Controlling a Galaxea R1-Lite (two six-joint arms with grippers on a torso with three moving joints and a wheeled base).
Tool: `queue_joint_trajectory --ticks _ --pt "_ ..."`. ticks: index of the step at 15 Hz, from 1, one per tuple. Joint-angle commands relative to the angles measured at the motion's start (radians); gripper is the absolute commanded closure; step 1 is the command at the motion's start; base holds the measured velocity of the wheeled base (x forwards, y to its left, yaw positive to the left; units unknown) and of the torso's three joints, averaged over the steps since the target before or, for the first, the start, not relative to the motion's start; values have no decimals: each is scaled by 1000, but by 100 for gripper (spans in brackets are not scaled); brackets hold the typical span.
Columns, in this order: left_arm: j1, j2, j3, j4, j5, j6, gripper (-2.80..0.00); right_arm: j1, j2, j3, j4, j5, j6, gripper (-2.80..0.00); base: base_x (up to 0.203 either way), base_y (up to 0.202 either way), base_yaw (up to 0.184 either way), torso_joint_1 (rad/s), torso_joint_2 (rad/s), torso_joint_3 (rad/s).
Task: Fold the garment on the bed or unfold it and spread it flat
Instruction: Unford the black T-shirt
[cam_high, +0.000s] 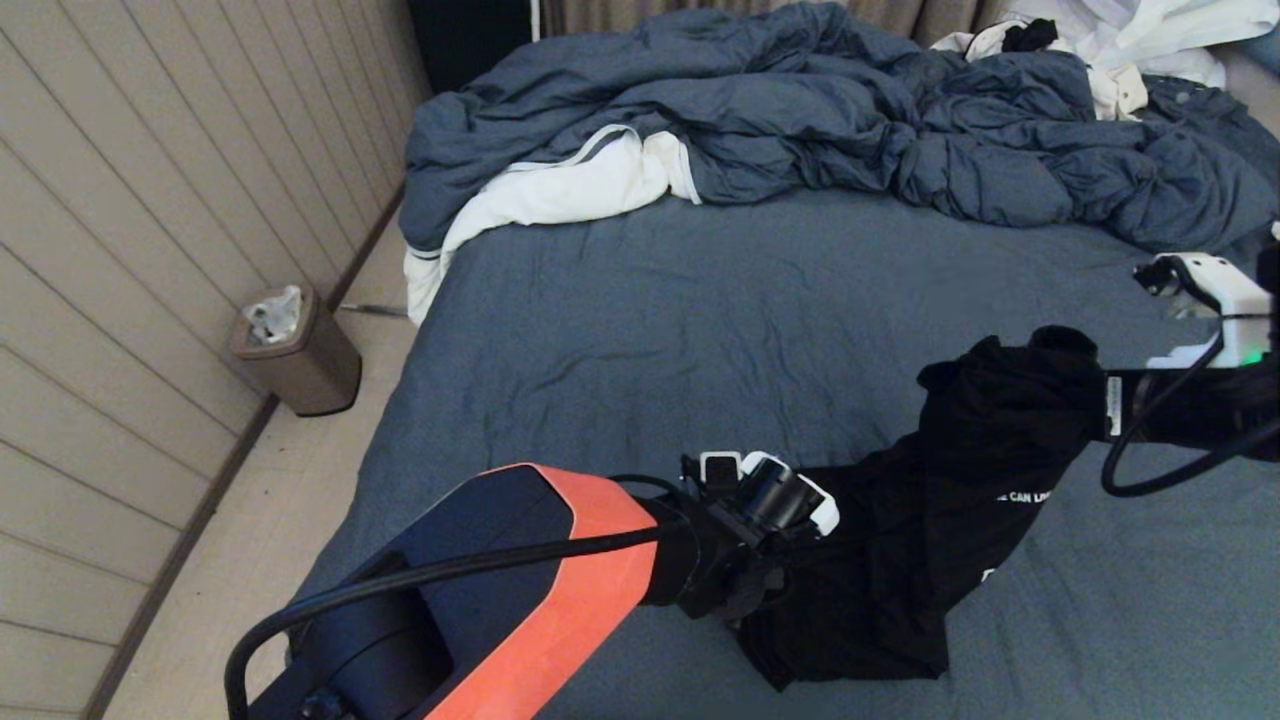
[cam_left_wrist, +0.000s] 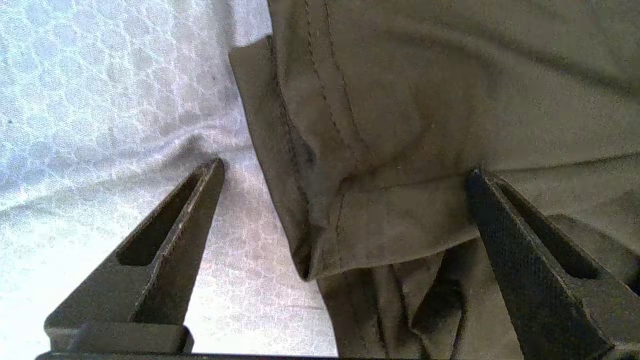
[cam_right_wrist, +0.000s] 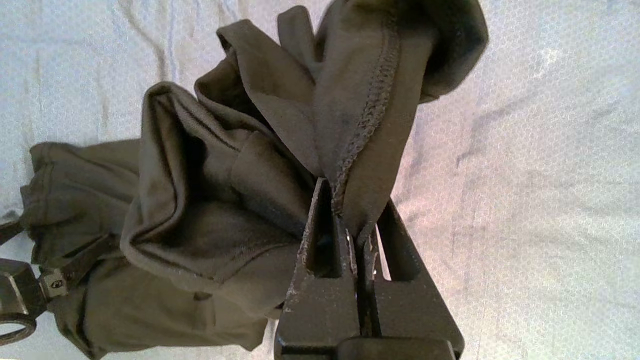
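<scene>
Lifting the shirt (cam_high: 960, 500) is the step in hand: the right claw (cam_right_wrist: 357, 225) pinches a seam and holds it above the bed (cam_high: 650, 330) near the front right edge. The left claw (cam_left_wrist: 345, 210) is spread wide over a hem lying on the bed, so next it should close there. A rumpled duvet (cam_high: 800, 120) lies at the far edge

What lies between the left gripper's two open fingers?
In the left wrist view, a hemmed edge of the garment lies on the bed between the left gripper's wide-open fingers, with bare bed sheet beside it. Nothing is clamped there yet.
</scene>
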Motion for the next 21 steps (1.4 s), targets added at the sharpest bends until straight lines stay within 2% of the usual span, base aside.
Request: queue_joint_trajectory --ticks 1,8,12,14,16,19,21 --pt "-11 -6 3 2 0 -3 0 0 0 1 -1 1 -1 0 0 0 0 0 0 0" --pt "-50 14 -23 -66 4 1 0 1 7 1 -10 1 -1 0 0 0 0 0 0 0" --pt "-44 3 0 -70 -26 -12 0 -2 7 0 -10 1 -3 0 0 0 0 0 0 0" --pt "-21 -32 55 -67 -25 -14 0 -6 11 -5 -10 1 -3 0 0 0 0 0 0 0" --pt "23 -102 158 -77 -27 -14 0 -8 13 -5 -11 14 -3 0 0 0 0 0 0 0" --pt "110 -245 333 -118 -32 -11 0 -8 17 -13 -11 21 -1 0 0 0 0 0 0 0" --pt "180 -334 402 -134 -42 -1 0 -6 24 -25 -11 21 0 0 0 0 0 0 0 0"
